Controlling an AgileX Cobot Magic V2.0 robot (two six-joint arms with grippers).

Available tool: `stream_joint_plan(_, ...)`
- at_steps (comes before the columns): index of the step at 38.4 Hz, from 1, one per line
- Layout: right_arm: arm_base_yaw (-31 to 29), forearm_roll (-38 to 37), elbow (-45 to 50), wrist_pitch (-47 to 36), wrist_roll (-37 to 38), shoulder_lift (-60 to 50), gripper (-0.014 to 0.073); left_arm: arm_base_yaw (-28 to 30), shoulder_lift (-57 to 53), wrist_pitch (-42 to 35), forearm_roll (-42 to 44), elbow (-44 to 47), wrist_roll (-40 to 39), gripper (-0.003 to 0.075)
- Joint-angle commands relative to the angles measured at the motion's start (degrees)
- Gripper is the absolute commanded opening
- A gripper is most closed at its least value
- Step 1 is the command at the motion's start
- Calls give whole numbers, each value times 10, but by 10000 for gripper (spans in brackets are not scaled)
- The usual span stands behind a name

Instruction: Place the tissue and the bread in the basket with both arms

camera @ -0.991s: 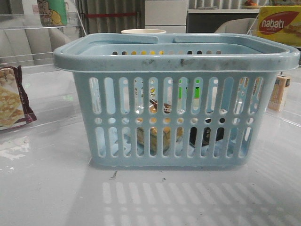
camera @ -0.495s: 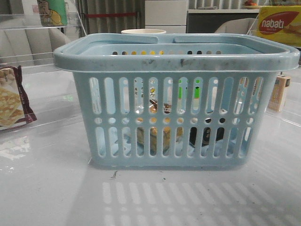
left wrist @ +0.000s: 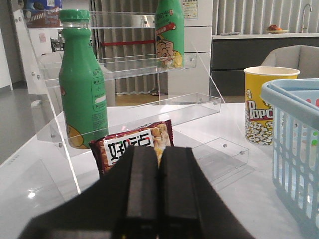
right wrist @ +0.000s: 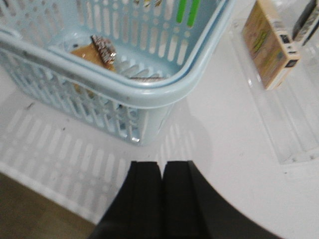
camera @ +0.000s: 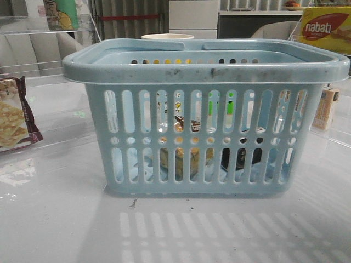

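Bread [camera: 186, 156] and tissue [camera: 241, 159] are sitting inside the basket [camera: 205, 66], bread to the left. Left gripper [left wrist: 158, 189] is hanging with fingers pressed together, holding nothing, a cracker packet [left wrist: 132, 147] just ahead and the basket off to its right. Right gripper [right wrist: 162, 199] is hanging likewise closed and empty, the basket ahead.

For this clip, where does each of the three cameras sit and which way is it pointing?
Front: low at table height, facing forward into the basket; bread shows through the slots; no arm shows.
Left wrist: on the left arm, facing a green bottle, popcorn cup; left gripper closed, empty.
Right wrist: on the right arm, looking down at the basket corner; right gripper closed, empty.
All share the basket.
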Motion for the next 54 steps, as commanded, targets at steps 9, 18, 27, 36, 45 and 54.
stream_joint_plan(9, -116, -7, 162, -266, -5, -174, 55, -1, -10, -50, -7, -1, -1, 91)
stream_joint_plan(18, -191, -7, 280, -332, -5, -278, 55, -1, -10, -50, -7, -1, -1, 91)
stream_joint_plan(27, -214, -6, 379, -406, -4, -330, 55, -1, -10, -50, -7, -1, -1, 91)
stream_joint_plan(36, -215, -6, 390, -417, -4, -330, 55, -1, -9, -50, -7, -1, -1, 91)
stream_joint_plan(45, -215, 21, 390, -448, -4, -330, 55, -1, -9, -50, -7, -1, -1, 91)
stream_joint_plan(54, -215, 22, 390, -466, -4, -330, 55, -1, -9, -50, -7, -1, -1, 91)
